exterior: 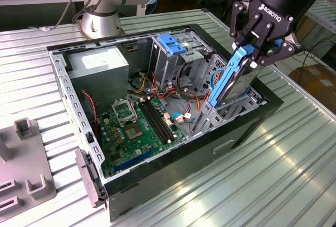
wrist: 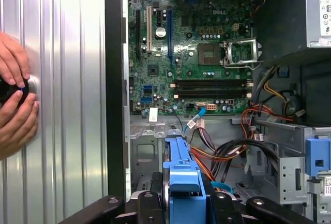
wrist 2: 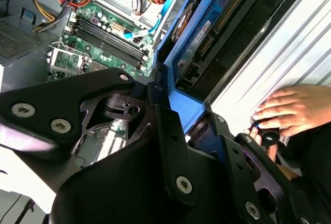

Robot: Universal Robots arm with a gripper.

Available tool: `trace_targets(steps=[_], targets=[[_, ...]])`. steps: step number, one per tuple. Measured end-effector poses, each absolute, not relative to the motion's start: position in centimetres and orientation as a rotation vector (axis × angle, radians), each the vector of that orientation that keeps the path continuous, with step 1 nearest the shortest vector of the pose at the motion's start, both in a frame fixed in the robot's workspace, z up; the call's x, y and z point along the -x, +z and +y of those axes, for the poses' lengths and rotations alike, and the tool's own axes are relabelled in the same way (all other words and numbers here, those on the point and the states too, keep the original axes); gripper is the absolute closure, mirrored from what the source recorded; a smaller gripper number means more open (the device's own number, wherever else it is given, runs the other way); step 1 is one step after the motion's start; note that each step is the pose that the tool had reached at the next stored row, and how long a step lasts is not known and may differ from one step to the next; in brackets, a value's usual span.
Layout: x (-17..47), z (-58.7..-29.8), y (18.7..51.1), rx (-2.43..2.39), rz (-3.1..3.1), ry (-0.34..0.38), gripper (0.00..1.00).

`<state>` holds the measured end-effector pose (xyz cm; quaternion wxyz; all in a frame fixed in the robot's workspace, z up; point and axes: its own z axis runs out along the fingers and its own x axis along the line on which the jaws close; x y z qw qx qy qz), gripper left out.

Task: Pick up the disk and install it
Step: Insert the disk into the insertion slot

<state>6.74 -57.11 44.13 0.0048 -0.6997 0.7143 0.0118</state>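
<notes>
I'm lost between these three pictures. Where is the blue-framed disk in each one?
Exterior view: the disk hangs tilted in the gripper, at the exterior view's right, above the open case.
First wrist view: the disk is edge-on, held in the gripper.
Second wrist view: the disk runs alongside the gripper.
Shared landmark: the green motherboard.

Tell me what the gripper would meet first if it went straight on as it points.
Probably the metal drive bay in a corner of the open case: the disk that the gripper holds would touch it first. Depth is unclear.
</notes>
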Motion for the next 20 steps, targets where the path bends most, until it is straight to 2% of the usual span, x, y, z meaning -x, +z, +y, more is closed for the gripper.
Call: trace_targets(steps=[20], targets=[[-6.7, -57.1, 42.7, 2.192, 2.237, 0.037, 0.63]])
